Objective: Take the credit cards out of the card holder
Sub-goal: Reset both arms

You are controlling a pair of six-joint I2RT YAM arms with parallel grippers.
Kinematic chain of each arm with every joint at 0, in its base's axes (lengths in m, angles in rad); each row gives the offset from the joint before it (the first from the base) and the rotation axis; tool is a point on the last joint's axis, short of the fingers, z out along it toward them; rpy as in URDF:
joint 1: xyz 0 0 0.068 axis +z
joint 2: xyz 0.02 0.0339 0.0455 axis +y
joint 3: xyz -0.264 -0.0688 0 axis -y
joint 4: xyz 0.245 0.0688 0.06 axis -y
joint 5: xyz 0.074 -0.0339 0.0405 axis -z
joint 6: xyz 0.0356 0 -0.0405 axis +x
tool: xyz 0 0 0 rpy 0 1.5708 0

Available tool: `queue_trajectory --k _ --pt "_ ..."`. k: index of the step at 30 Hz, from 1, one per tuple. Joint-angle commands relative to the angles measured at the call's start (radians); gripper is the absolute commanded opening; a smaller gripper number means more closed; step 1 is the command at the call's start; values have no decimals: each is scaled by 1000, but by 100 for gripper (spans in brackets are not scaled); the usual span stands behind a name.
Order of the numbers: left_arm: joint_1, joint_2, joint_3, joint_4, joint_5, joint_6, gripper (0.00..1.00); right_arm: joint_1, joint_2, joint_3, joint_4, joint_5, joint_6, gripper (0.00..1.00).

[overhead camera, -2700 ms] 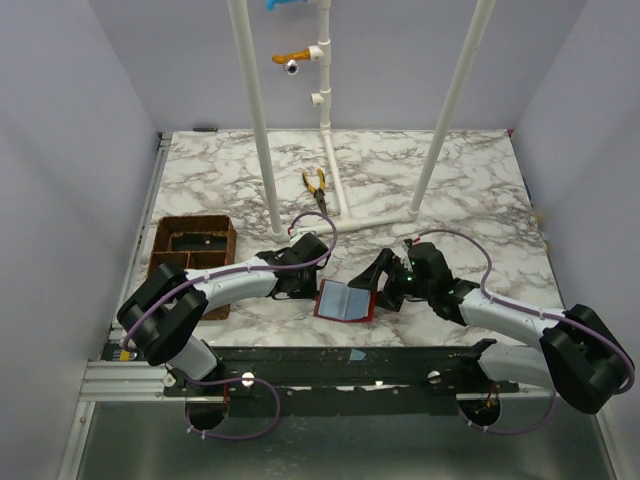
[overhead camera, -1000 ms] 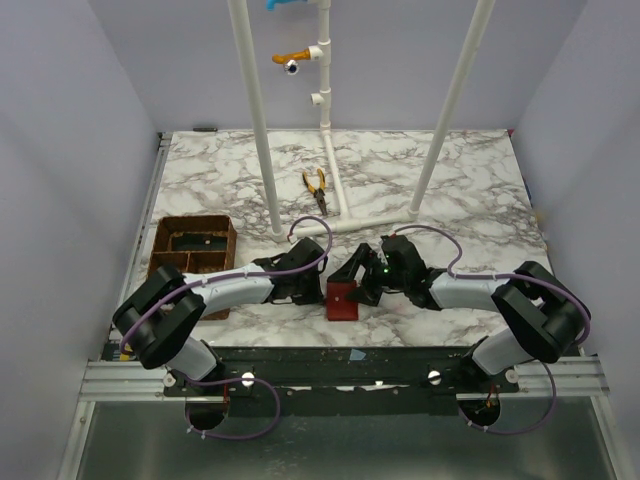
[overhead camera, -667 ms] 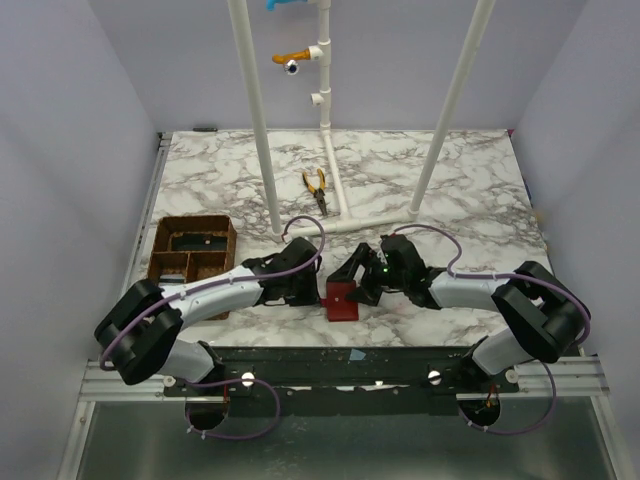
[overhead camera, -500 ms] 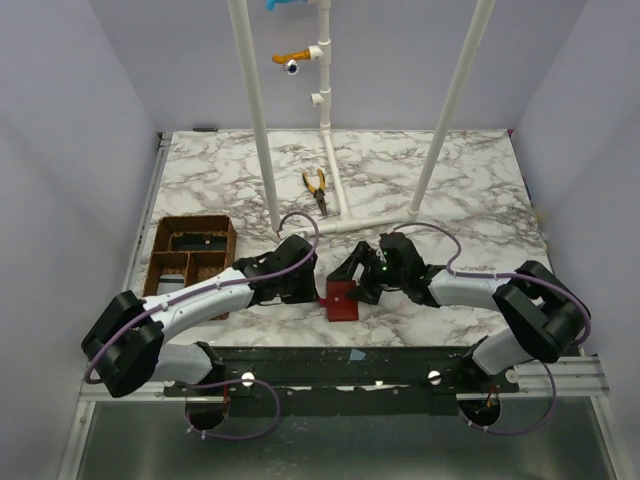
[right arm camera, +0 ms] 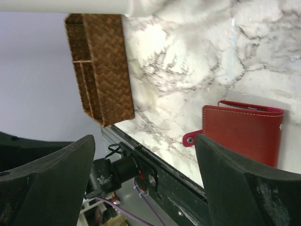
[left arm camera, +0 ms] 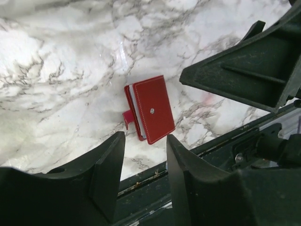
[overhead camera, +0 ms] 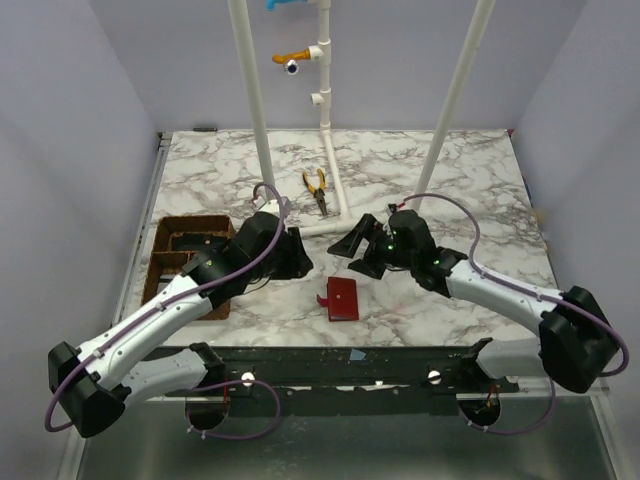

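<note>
The red card holder lies folded shut on the marble table near the front edge, its snap tab sticking out to the left. It also shows in the left wrist view and the right wrist view. No cards are in view. My left gripper is open and empty, raised behind and left of the holder. My right gripper is open and empty, raised just behind the holder. Neither touches it.
A brown woven compartment tray stands at the left, partly under my left arm. Yellow-handled pliers lie at the back by the white pipe frame. The table's black front rail is close to the holder.
The holder, open 2.7 s ago, was folded shut by about 1 s ago. Both grippers have since lifted and drawn back from it, the left arm swinging left, the right one back.
</note>
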Motion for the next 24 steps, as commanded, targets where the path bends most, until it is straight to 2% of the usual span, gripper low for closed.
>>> queue_trajectory --k 1,4,9,18,24 --pt "27 -70 84 -71 -25 99 48 2 -123 56 -175 135 -84 91" --pt "40 -100 116 -79 -10 117 60 1 -219 69 -232 207 -126 97" --pt "57 -143 142 -76 2 130 97 1 -358 79 -310 317 -184 100" --pt "72 -167 144 -75 -24 124 99 1 -536 46 -367 446 -212 100" --pt "77 -172 136 -76 -47 114 99 1 -542 56 -383 472 -221 100"
